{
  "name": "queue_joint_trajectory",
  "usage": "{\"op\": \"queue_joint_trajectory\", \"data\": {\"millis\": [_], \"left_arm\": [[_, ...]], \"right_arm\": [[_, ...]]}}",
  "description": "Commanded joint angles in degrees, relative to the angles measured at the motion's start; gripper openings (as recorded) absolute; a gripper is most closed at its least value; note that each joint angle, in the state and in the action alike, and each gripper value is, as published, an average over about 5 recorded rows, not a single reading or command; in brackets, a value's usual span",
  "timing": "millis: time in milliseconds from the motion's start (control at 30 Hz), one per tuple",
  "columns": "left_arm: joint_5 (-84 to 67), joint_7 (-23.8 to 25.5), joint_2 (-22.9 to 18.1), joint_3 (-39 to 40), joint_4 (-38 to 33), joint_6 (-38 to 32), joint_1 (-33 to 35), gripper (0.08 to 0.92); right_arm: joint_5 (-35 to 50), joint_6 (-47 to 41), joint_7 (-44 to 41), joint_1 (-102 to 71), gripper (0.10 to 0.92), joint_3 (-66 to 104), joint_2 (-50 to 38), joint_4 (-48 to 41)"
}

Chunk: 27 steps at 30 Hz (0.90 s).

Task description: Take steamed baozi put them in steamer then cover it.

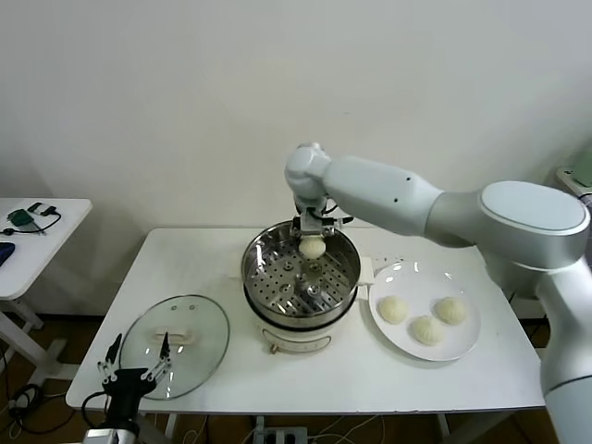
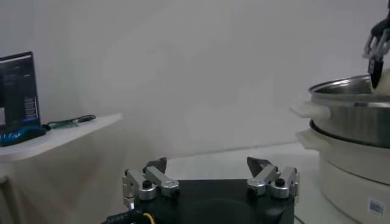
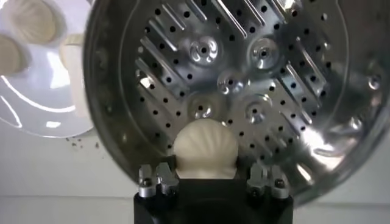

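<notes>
Nearest the head camera sits the left gripper (image 1: pixel 129 375), parked at the table's (image 1: pixel 351 379) front-left corner just by the lid (image 1: pixel 175 345), its fingers spread wide and holding nothing; the lid lies flat on the table, handle up, left of the steamer (image 1: pixel 302 277).

Right gripper (image 1: pixel 313 242) hangs over the far part of the steamer basket, closed on one bun (image 1: pixel 313 247); in the right wrist view that bun (image 3: pixel 205 148) sits between the fingers with the perforated floor straight below it and no bun yet on that floor; so the relation that matters is plain: the basket lies directly under the held bun, and I judge a short descent and release is all the coming move needs.

Count: four buns in all, one in the grip, three on the plate (image 1: pixel 467 347) to the right of the steamer; one steamer, one lid, one plate.

Right arm is nearer the plate; left arm is nearer the lid.
</notes>
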Motion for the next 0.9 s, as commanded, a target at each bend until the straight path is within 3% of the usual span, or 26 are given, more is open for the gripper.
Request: {"op": "queue_joint_trajectory", "data": {"millis": [33,167,400,500,700,900], "left_arm": [[-0.07,-0.1,-0.09,0.11,0.09,0.03,0.07,0.823],[-0.06,-0.11,-0.11,0.28,0.16,-0.01,0.09,0.823],[-0.05,-0.28,-0.14,0.42,0.26,-0.12,0.3,0.823],[-0.04,-0.34,-0.14,0.46,0.24,-0.13,0.35,0.823],[0.02,-0.42,-0.02,0.42,0.06,-0.08,0.53,0.823],[0.26,-0.33,0.15,0.34,-0.31,-0.2,0.71,0.823]], "right_arm": [[-5.93,1.19,0.93,-3.95,0.654,1.67,1.34,-0.56],[-5.91,0.84,1.58,-4.17,0.677,2.0,1.21,-0.34],[-5.48,1.25,1.21,-2.38,0.813,3.44,-0.09,0.94],[-2.55,1.65,0.29,0.12,0.821,3.2,-1.79,2.63],[7.81,0.74,-1.22,8.86,0.823,0.64,-7.67,6.79],[33.66,-12.19,4.25,21.92,0.823,-13.42,-19.89,13.31]]}}
